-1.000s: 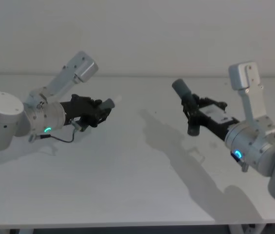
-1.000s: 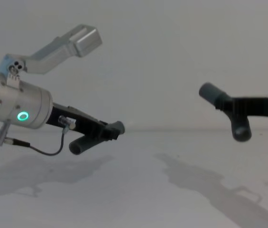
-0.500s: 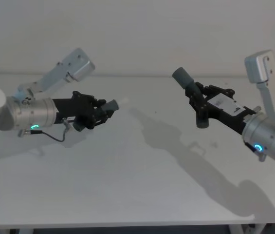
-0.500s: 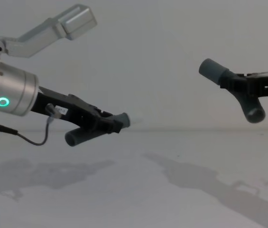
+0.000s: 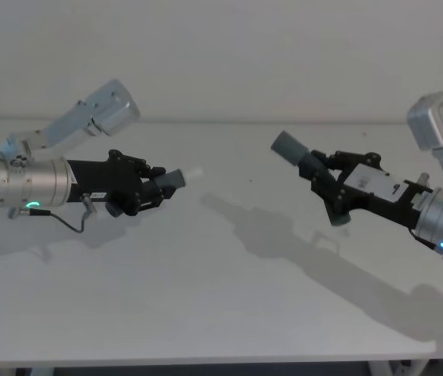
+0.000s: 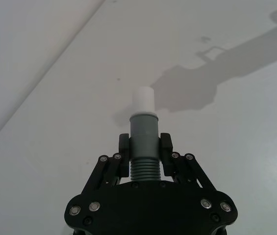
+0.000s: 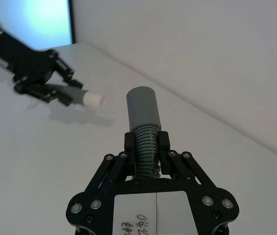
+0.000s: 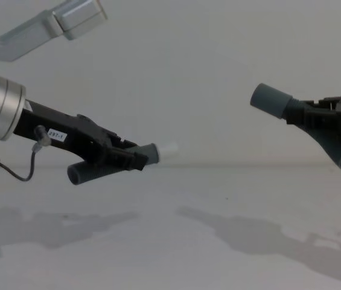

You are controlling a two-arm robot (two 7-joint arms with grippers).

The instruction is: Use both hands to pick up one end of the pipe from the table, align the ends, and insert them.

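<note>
Left black plastic two-finger gripper (image 5: 157,188) in air above matte white table (image 5: 221,305). Fingers pinch ribbed section of dark grey bent hose piece (image 6: 143,169). Its smooth grey cuff with narrower white tip (image 5: 192,171) points toward right arm.

Right black two-finger gripper (image 5: 324,178) in air too, fingers clamped on ribs of second dark grey hose piece (image 7: 145,142). Wider plain grey cuff (image 5: 288,146) faces white tip, well apart from it.

White label (image 7: 155,213) on right gripper body: handwritten scrawl, unreadable. Small white tag (image 8: 56,134) on left gripper: printed digits, can't make out.
</note>
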